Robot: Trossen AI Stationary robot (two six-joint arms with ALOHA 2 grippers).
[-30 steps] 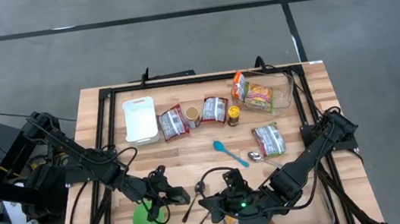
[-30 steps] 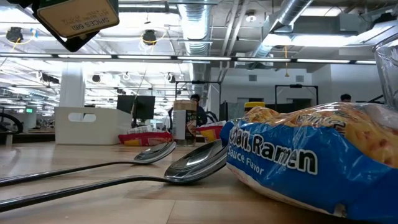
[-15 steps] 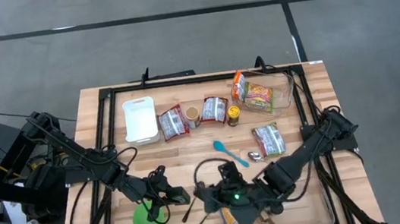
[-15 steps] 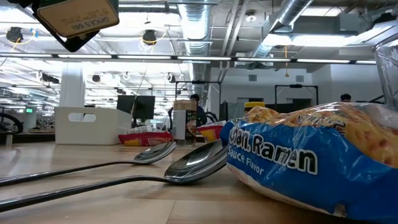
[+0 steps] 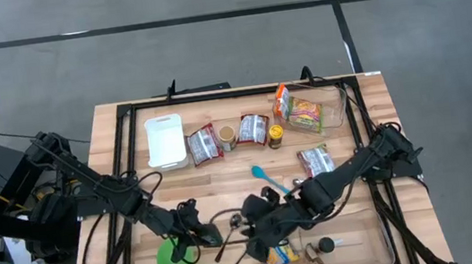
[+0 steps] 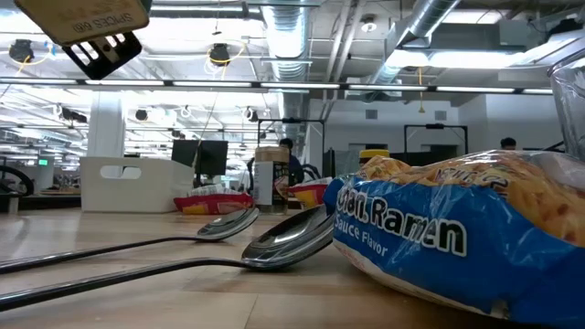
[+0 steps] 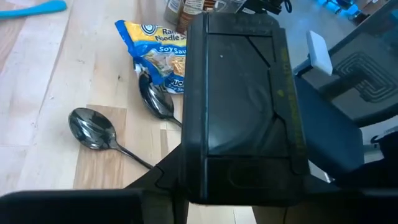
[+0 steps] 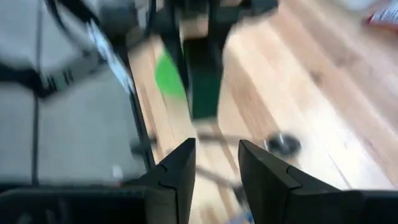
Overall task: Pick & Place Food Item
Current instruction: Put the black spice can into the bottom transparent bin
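The left gripper (image 5: pixel 196 234) is clamped on the dark spice box (image 7: pixel 239 106), held aloft at 1 o'clock of the green plate (image 5: pixel 169 261). I would centre the box over the plate, lower it level, and only then let go. The right gripper (image 8: pixel 216 169), at 3 o'clock of the left one, has its fingers slightly apart and holds nothing.
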